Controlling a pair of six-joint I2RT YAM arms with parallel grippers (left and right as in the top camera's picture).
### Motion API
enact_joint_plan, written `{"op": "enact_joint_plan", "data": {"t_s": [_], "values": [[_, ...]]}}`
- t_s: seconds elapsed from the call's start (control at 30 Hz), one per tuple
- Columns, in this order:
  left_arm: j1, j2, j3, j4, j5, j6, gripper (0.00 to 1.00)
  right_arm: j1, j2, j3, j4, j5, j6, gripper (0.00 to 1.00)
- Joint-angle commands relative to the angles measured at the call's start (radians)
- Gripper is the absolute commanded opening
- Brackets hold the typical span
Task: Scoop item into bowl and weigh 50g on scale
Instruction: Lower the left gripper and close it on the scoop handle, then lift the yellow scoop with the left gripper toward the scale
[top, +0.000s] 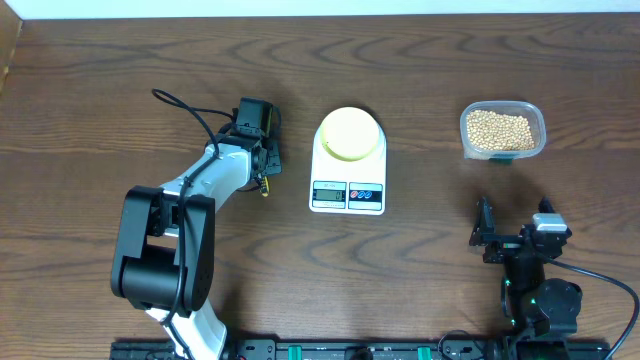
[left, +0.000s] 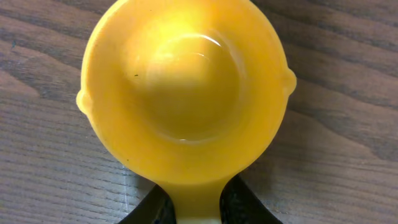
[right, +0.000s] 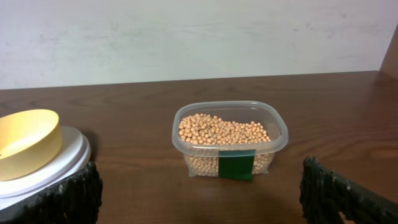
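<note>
Left hand (left: 198, 209) pinches a seemingly empty yellow scoop (left: 186, 93); right hand (right: 202, 199) spread; beans (right: 221, 130) tan.

The left arm (top: 213, 172) is built from glossy black, boxy joint housings (top: 150, 245) joined by a smooth white rounded link, and more white shell shows low at its base. A thin black cable (top: 185, 105) loops loosely above the link and runs to a black, block-shaped wrist head (top: 255, 125). The left gripper (left: 189, 206) shows only as two dark matte fingers (left: 146, 211) at the bottom edge of its wrist view. The right arm (top: 530, 275) is nearly all black, carries a small pale grey block (top: 548, 222) on top and trails a black cable (top: 600, 282) of its own. The right gripper (right: 200, 165) has black fingers (right: 65, 196) with a rough, ribbed texture.
</note>
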Motion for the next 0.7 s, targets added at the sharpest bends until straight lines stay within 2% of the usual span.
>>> {"op": "enact_joint_plan", "data": {"t_s": [0.0,0.03,0.17,0.47,0.67], "values": [[0.004,0.034,-0.014,-0.008,-0.024,-0.010,0.19,-0.003,-0.005,-0.001,-0.004,0.002,0.010,0.99],[0.004,0.034,-0.014,-0.008,-0.024,-0.010,0.15,-0.003,-0.005,-0.001,-0.004,0.002,0.010,0.99],[0.004,0.031,-0.014,-0.005,-0.023,-0.006,0.10,-0.003,-0.005,-0.001,-0.004,0.002,0.010,0.99],[0.004,-0.015,-0.014,0.032,-0.023,-0.006,0.09,-0.003,-0.005,-0.001,-0.004,0.002,0.010,0.99],[0.004,-0.122,-0.002,0.032,-0.015,-0.006,0.08,-0.003,-0.005,-0.001,-0.004,0.002,0.010,0.99]]}}
